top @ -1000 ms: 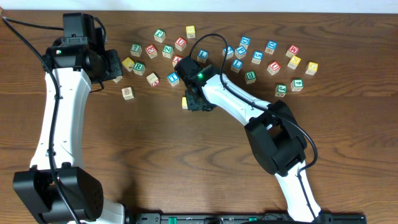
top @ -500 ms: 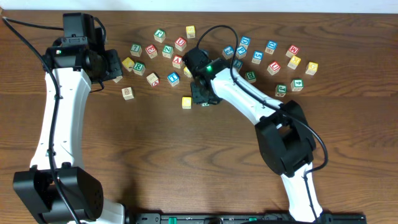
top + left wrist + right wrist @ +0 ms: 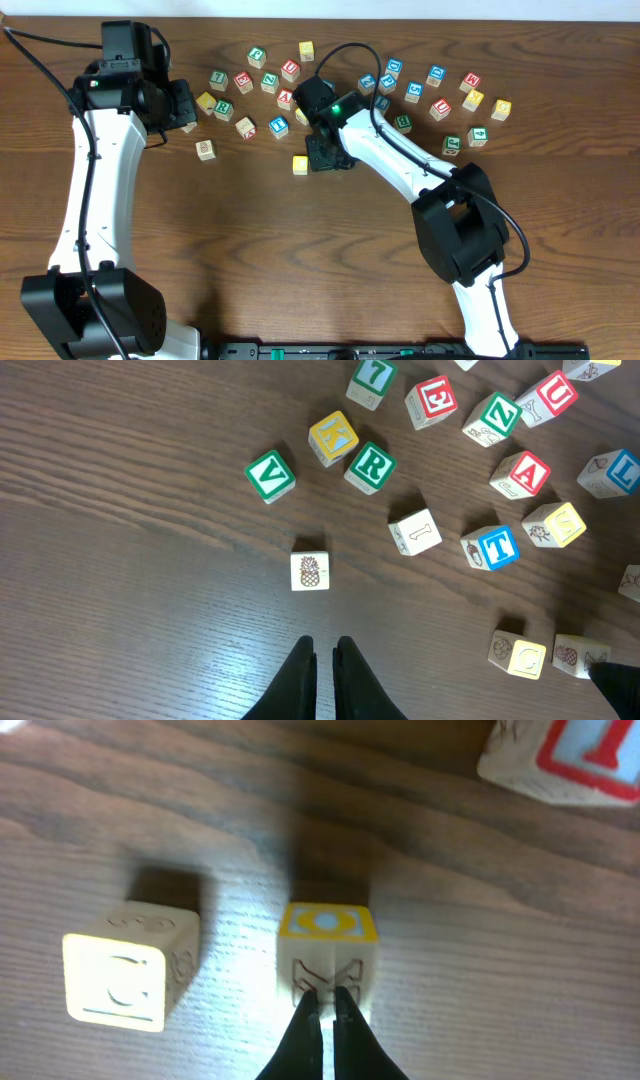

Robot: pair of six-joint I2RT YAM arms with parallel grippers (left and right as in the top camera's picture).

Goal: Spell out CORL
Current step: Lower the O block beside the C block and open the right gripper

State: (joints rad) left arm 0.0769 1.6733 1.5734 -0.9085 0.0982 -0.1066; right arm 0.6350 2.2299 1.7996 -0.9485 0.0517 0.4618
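My right gripper [image 3: 325, 998], fingers pinched together on nothing, hovers over one yellow-topped cube [image 3: 327, 935] with one pale yellow cube [image 3: 118, 978] just beside it, while my left gripper [image 3: 322, 652], likewise closed and empty, faces one green R cube [image 3: 370, 467] and one blue L cube [image 3: 612, 472].

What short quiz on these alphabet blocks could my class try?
1. True or false: the pineapple block lies apart from the left fingers.
2. The letter on the R block is: A) white B) red C) blue.
3. Which arm's fingers are closest to the yellow-topped block?
Key: 1 true; 2 A; 3 the right fingers.
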